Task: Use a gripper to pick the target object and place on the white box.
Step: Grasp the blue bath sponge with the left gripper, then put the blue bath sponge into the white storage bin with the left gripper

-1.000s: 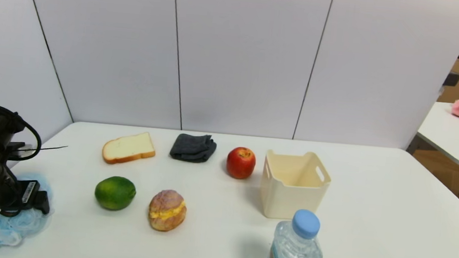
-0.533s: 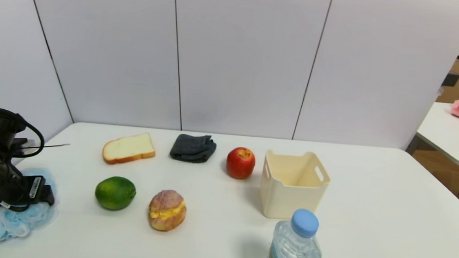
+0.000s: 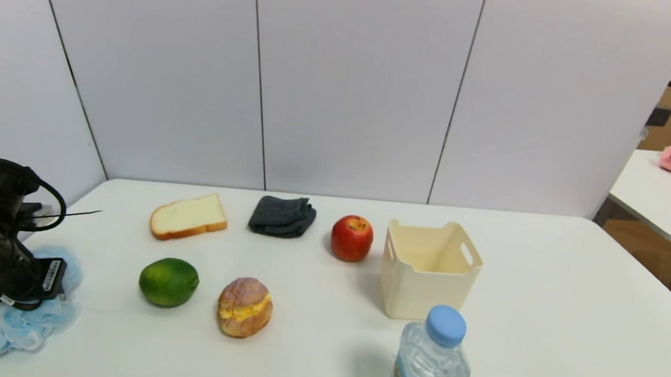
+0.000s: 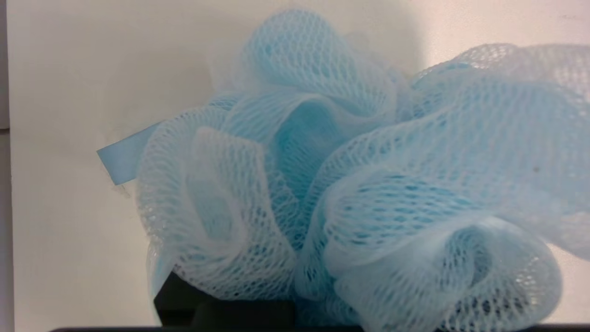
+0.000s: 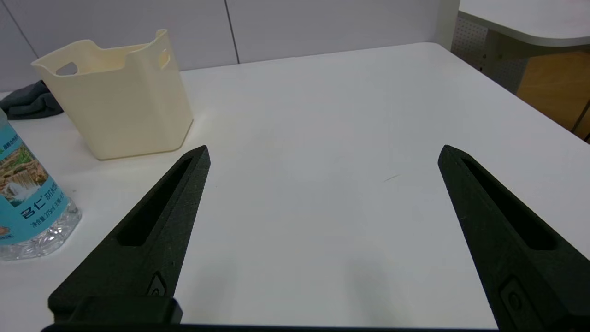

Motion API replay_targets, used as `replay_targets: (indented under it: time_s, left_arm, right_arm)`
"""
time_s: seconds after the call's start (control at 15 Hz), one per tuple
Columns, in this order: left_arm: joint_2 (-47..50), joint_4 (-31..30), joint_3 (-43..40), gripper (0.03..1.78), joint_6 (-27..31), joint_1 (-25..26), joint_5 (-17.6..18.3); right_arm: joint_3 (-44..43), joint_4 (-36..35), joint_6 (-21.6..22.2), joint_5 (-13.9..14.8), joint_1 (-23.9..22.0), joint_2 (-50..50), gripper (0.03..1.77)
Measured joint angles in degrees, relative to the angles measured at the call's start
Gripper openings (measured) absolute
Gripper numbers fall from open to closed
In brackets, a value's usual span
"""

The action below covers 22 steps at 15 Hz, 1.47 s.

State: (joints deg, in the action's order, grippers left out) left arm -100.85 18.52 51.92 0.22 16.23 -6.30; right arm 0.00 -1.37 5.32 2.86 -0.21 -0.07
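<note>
- The fluffy light-blue mesh bath pouf (image 3: pixel 14 321) lies at the near left corner of the white table (image 3: pixel 542 328), well apart from the cream-white plastic square bin (image 3: pixel 430 270), which stands upright on the right side of the middle.
- The pouf is a ruffled ball and has no clear long axis; it spreads a little wider than tall in the head view.
- Only the left wrist view shows a small flat blue tab (image 4: pixel 122 159) that sticks out from the netting and lies against the table.
- The left gripper (image 3: pixel 28 295) is pressed down into the top of the pouf, pointing steeply down. The netting hides its fingers, so I cannot tell if the claw is clenched or released.
- In the left wrist view the mesh folds fill the middle and right of the picture and a dark part of the gripper shows just under them.
- The right gripper (image 5: pixel 322 154) appears only in its own wrist view, held level over bare table, with its two black pointed fingers (image 5: pixel 152 230) spread wide and nothing between them.
- That view also shows the clear water bottle with blue label (image 5: pixel 25 193) near the bin.
</note>
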Motion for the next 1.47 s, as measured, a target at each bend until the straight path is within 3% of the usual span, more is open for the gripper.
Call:
replay_targets:
  time_s: [0.13,0.27,0.53,0.67,0.8,1.07,1.47]
  left_arm:
    - [1.3,-0.2,2.9,0.83,0.0,-0.6,0.9]
    - [3.0,-2.1,6.5,0.83,0.0,-2.5,3.9]
    - [5.8,-15.3,8.7,0.83,0.8,-7.4,5.9]
    - [6.8,-18.1,8.4,0.83,1.1,-9.9,5.7]
    - [7.6,-18.6,8.0,0.83,1.2,-12.9,3.9]
    - [8.7,-23.3,7.7,0.83,1.2,-19.6,-6.4]
    - [9.0,-26.1,8.5,0.82,0.0,-25.6,-6.8]
  right_arm:
    - [0.0,0.0,0.0,0.0,0.0,0.0,1.71]
    - [0.0,0.0,0.0,0.0,0.0,0.0,1.71]
    - [0.0,0.0,0.0,0.0,0.0,0.0,1.71]
    - [0.0,0.0,0.0,0.0,0.0,0.0,1.71]
    - [0.0,0.0,0.0,0.0,-0.1,0.0,1.71]
    - [0.0,0.0,0.0,0.0,0.0,0.0,1.71]
    - [0.0,0.0,0.0,0.0,0.0,0.0,1.71]
